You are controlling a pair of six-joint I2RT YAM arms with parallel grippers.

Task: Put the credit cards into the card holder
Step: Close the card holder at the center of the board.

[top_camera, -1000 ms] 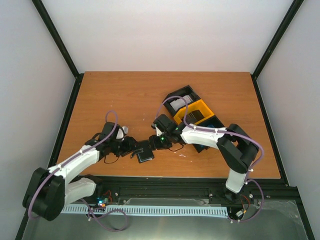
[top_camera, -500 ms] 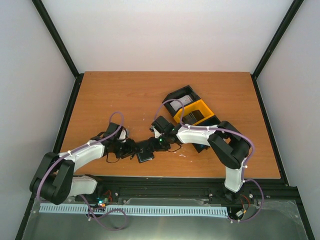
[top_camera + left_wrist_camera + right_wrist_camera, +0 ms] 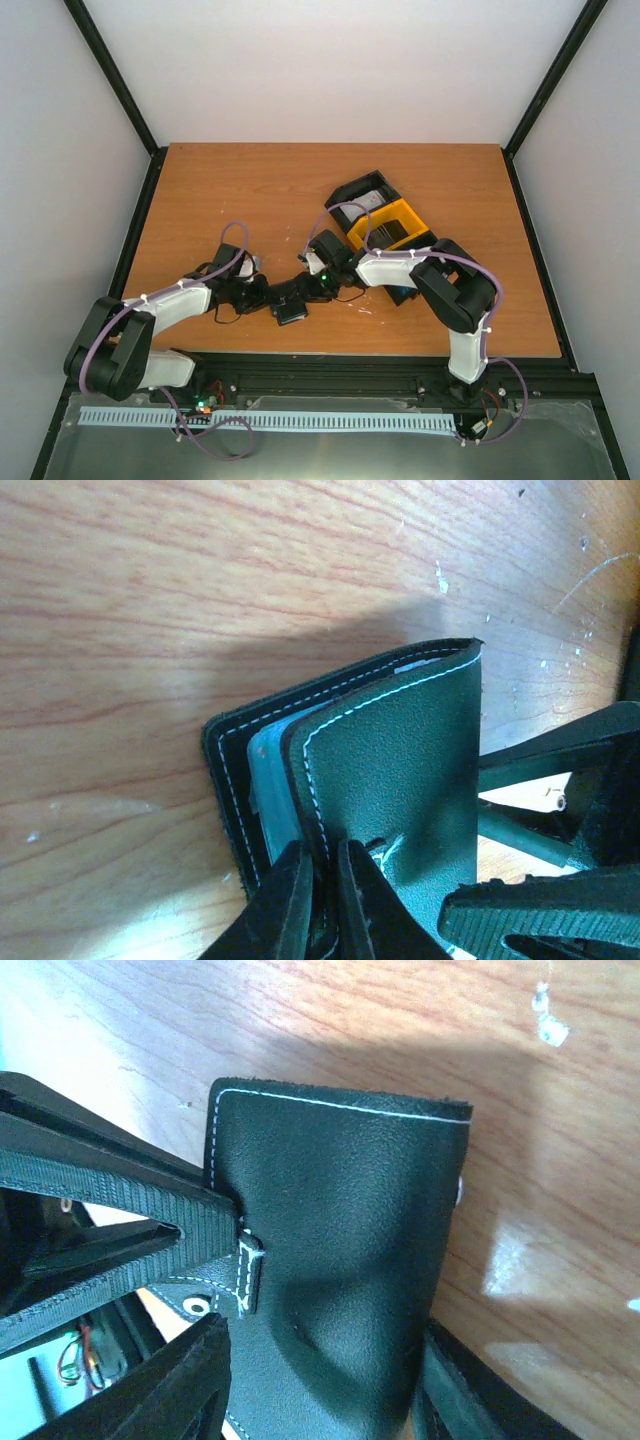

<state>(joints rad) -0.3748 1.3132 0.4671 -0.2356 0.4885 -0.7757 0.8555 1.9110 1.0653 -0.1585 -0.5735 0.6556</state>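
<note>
The black card holder lies near the table's front edge, between both grippers. In the left wrist view its stitched cover stands slightly open, and the pale edge of a credit card shows inside. My left gripper is pinched shut on the stitched edge of that cover. My right gripper straddles the holder across its width, with a finger against each side. The clasp tab sits by its left finger. More cards, grey-white and dark, lie in the tray.
A black-and-yellow three-compartment tray lies at an angle behind the right arm, close to its elbow. Small white specks dot the wooden table. The two grippers are almost touching over the holder.
My left gripper has closed on the holder's cover edge. The right gripper has stayed on the holder, shifting only slightly.
</note>
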